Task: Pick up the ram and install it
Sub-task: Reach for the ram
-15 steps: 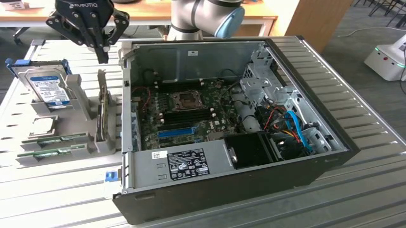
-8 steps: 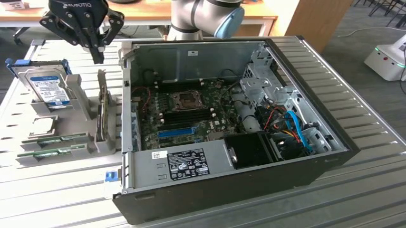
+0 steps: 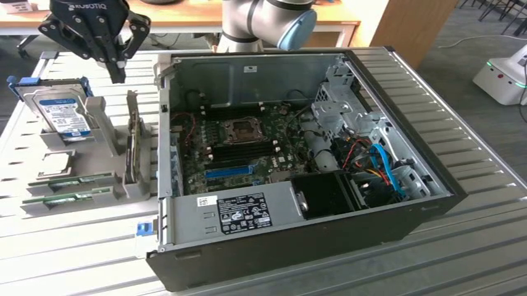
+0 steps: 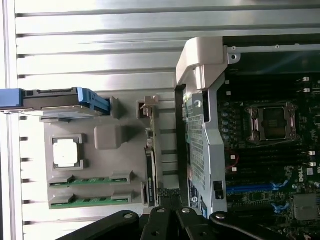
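The first ram stick [image 3: 70, 182] [image 4: 90, 181] and the second ram stick [image 3: 66, 199] [image 4: 90, 199] sit side by side, parallel, each in its own slot of a grey holder [image 3: 111, 188] [image 4: 107, 165]. They are at the holder's end opposite from the hard drive [image 3: 62, 114] [image 4: 60, 97], which stands upright in a blue bracket. Between the drive and the sticks lies a square processor chip [image 3: 56, 161] [image 4: 66, 152]. Along the holder's edge nearest the computer case [image 3: 395, 228], a dark expansion card [image 3: 133, 145] [image 4: 148, 165] stands on its edge.

The gripper [image 3: 118, 75] [image 4: 170, 222] hangs in the air above the holder, well apart from both sticks, over the gap between the drive and the card. Its black fingers are pressed together, pointing straight down, and they hold nothing and touch nothing.

The holder stands on a slatted metal table [image 3: 74, 259] [image 4: 100, 55], near its edge at the exterior view's left. The open case lies beside it, with the motherboard [image 3: 247, 148] [image 4: 270, 170] and its blue slot [image 3: 226, 171] [image 4: 250, 188] facing up.

Behind the table I see a wooden desk [image 3: 329, 28], a grey carpet floor [image 3: 461, 43] and a white machine [image 3: 502, 77] with a green light.

The arm [image 3: 263, 21] rises behind the table's far edge.
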Available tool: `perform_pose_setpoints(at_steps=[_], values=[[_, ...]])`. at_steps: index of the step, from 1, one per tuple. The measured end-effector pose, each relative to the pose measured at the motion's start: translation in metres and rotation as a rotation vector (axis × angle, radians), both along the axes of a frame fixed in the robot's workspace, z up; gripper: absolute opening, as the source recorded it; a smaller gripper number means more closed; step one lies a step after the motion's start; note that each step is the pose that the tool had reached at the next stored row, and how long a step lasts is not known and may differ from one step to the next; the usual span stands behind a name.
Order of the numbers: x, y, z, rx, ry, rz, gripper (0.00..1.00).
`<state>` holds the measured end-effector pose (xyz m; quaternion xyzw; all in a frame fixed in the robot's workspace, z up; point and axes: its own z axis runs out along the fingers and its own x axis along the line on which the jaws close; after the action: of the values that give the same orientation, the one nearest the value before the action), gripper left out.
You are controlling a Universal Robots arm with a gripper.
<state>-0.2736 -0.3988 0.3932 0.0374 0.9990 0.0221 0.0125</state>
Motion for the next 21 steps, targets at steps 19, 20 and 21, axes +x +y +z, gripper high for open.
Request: perform_pose_setpoints(at_steps=[19,20,21], values=[[-0.035,0.0,-0.0001,0.0,-0.0001,0.0,0.11],[-0.037,0.0,-0.0001,0.0,0.0,0.0,0.11],[-0.039,0.0,0.0,0.0,0.0,0.0,0.11]])
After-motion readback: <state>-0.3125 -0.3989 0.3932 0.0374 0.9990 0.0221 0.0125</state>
